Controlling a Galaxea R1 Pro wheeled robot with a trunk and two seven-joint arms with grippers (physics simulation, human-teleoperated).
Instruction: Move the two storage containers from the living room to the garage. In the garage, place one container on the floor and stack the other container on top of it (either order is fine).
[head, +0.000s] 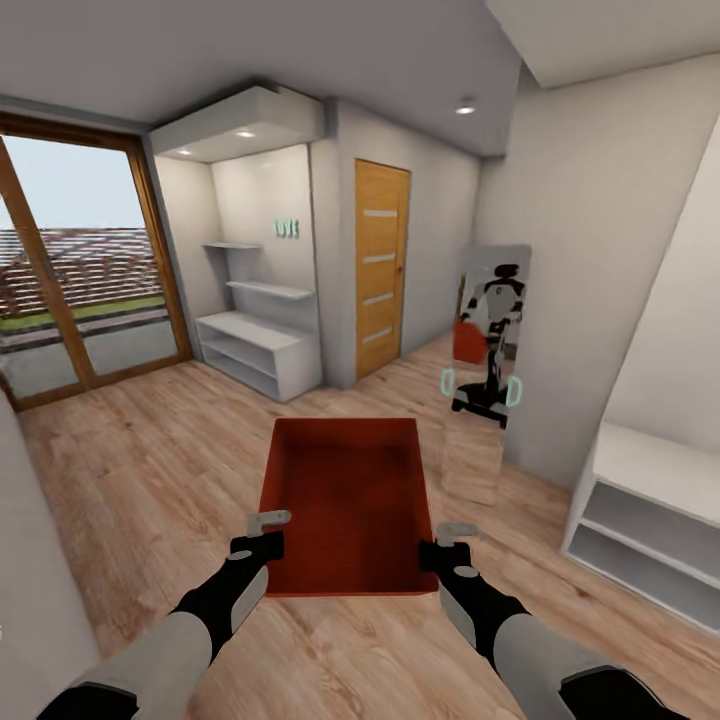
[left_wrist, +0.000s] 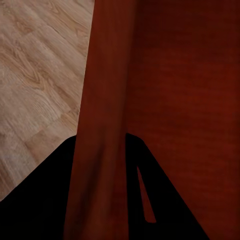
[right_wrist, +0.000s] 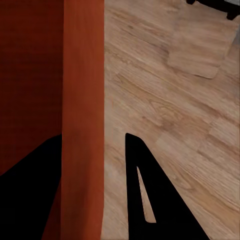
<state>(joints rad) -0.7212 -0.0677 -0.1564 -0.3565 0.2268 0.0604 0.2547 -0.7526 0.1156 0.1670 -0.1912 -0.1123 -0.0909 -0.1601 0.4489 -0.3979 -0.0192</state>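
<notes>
I've got one storage container (head: 345, 500) up off the wood-plank floor (head: 150, 470), carried between both arms in front of me, open side up, empty inside. It's orange-red, rectangular, long axis pointing away from me.

Left gripper (head: 268, 532): clamped on the container's left wall near the corner closest to me. In the left wrist view the wall (left_wrist: 102, 120) runs straight down between the two dark fingers (left_wrist: 40, 200), one finger outside, the other inside the bin. Fingers pinched narrow, just the wall's thickness between them, pressed to it on both sides.

Right gripper (head: 450, 542): same story on the right wall, near corner. The right wrist view has the wall (right_wrist: 82, 110) between the fingers (right_wrist: 150, 200); the inner finger sits tight vs the wall, while on the outer side a strip of floor shows between finger and wall, so I can't tell if that pad touches. Jaws narrow anyway, w/ the wall between.

Surroundings: hallway-type room, glass doors w/ wood frame (head: 70, 290) at left, white shelf unit (head: 260, 350) ahead left, wooden door (head: 382, 265) ahead, a standing mirror (head: 485, 370) at right w/ my own reflection holding the bin. Low white shelf (head: 640, 520) at far right.
</notes>
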